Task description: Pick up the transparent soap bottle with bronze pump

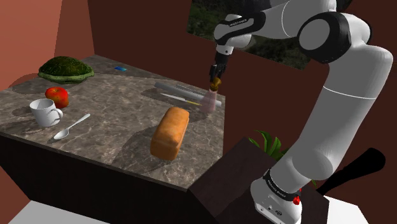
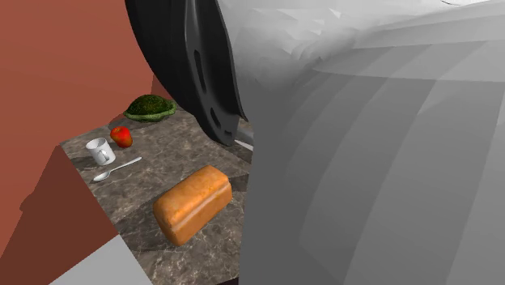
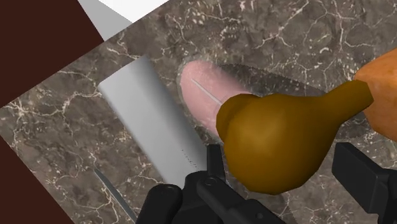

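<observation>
1. Black two-finger gripper [image 1: 217, 75] hangs spread, grasping nothing, straight above the pinkish see-through soap bottle [image 1: 210, 103].
2. That bottle stands upright on the marbled grey worktop [image 1: 121, 124], long axis vertical.
3. Its bronze pump head [image 3: 280, 137] sits between the fingers, so a short straight descent likely suffices.

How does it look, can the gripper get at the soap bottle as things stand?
Probably yes: the gripper hangs over the soap bottle, open fingers flanking its brown pump. The knife and bread loaf lie off to the sides.
</observation>
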You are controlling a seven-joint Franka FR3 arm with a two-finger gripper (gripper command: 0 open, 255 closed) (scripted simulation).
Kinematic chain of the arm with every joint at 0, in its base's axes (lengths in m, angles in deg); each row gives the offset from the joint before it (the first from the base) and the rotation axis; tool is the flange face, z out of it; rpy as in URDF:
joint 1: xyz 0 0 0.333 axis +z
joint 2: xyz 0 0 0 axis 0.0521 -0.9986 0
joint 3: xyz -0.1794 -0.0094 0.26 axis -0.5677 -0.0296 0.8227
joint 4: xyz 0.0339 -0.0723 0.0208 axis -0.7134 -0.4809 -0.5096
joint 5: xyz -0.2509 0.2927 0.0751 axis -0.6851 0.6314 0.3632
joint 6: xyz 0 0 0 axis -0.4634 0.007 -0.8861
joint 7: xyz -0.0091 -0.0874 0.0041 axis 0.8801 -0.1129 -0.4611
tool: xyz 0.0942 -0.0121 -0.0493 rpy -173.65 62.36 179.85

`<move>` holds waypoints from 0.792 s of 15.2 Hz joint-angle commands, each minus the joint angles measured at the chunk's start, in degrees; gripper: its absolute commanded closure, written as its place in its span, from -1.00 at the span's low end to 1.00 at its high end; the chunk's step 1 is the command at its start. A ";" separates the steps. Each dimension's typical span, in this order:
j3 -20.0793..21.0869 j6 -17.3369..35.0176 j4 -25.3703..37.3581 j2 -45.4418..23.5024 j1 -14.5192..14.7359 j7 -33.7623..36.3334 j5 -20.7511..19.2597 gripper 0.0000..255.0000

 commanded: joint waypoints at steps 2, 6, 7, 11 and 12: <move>0.01 0.13 -0.02 -0.09 -0.01 -0.01 0.03 1.00; 0.01 0.11 0.03 -0.12 -0.02 -0.01 0.04 1.00; 0.01 0.09 0.05 -0.12 -0.01 0.00 0.04 1.00; -0.10 -1.20 0.71 0.54 0.00 0.07 -0.23 1.00; -0.13 -1.89 1.17 0.79 0.01 0.13 -0.33 1.00</move>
